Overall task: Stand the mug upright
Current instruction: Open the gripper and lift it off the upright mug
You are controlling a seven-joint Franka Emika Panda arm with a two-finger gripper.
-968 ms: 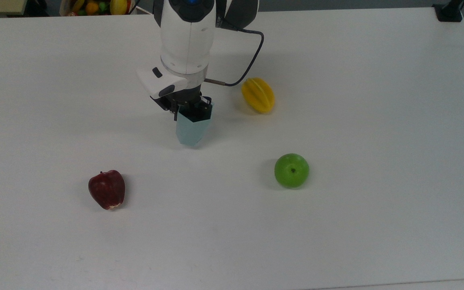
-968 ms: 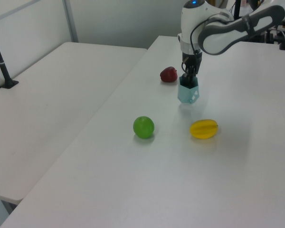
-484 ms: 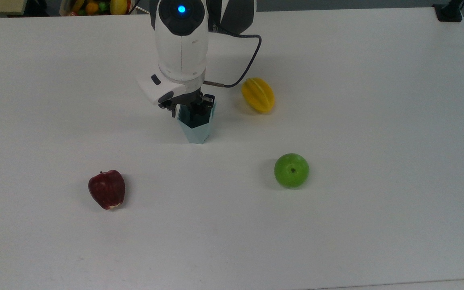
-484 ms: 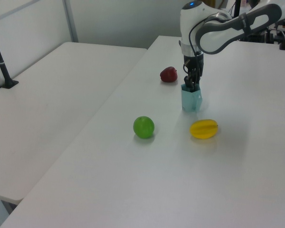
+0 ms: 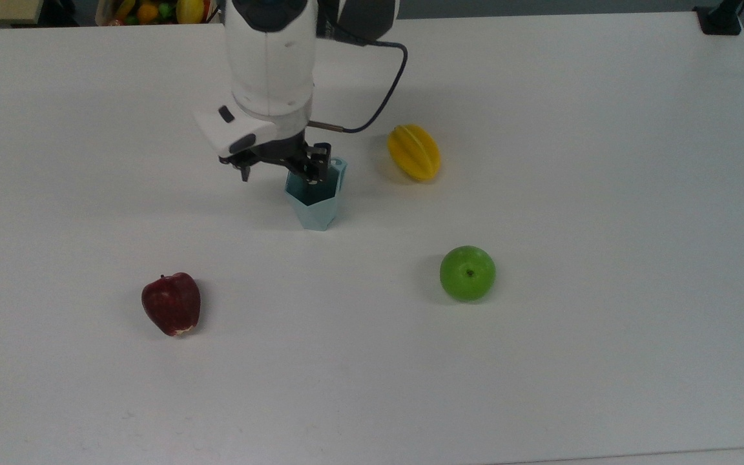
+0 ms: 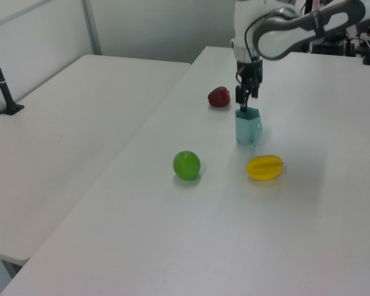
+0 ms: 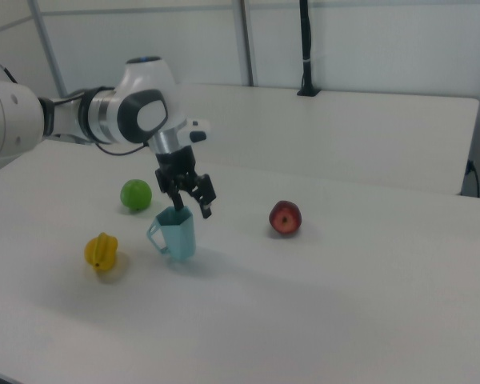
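Mug now stands upright on the tabletop, mouth up, between the yellow fruit and the red apple, where a second ago it hung tilted in the gripper above the surface. Half a second ago one finger was still down inside the mug; now the gripper has lifted, with that finger's tip still just inside the rim, and its fingers are spread apart, holding nothing. In the right view the mug's handle points to the right view's left, and the body looks steady on its base. By my reading the task is done and only a retreat remains. Room is ample: the green apple and the other fruit sit well apart from the mug, and the tabletop's edges are far off.
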